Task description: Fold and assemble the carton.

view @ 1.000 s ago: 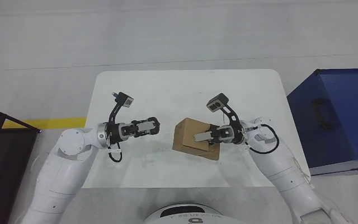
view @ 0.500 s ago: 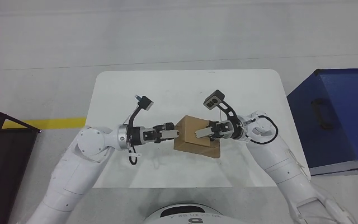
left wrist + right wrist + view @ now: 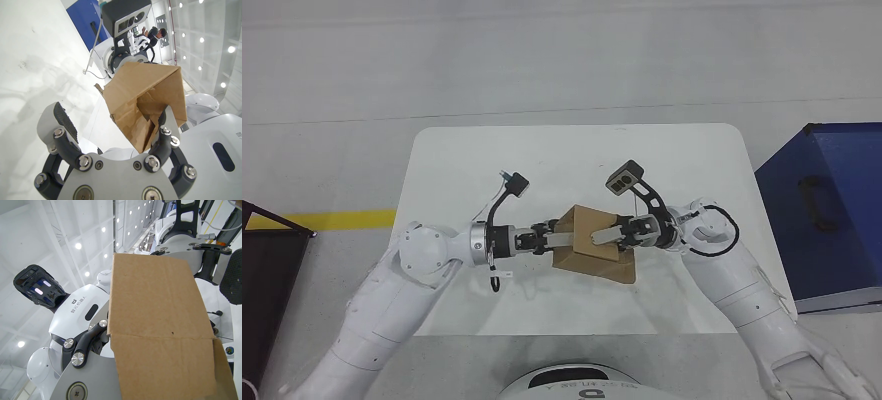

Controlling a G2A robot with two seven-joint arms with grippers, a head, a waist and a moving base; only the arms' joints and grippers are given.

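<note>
Carton (image 3: 158,306) blocks my right claw (image 3: 606,239) on its wrist cam and runs off frame. Left claw (image 3: 113,115): one fingertip buried inside carton's open end. Blue box (image 3: 832,215) cropped.

Brown cardboard carton (image 3: 594,247), tilted, one end open.

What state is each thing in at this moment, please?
carton, partly folded, one end open, held tilted by the right gripper alone.
left gripper, open, one finger inside the carton's open end.
right gripper, shut on a carton wall.
blue case, shut.
</note>
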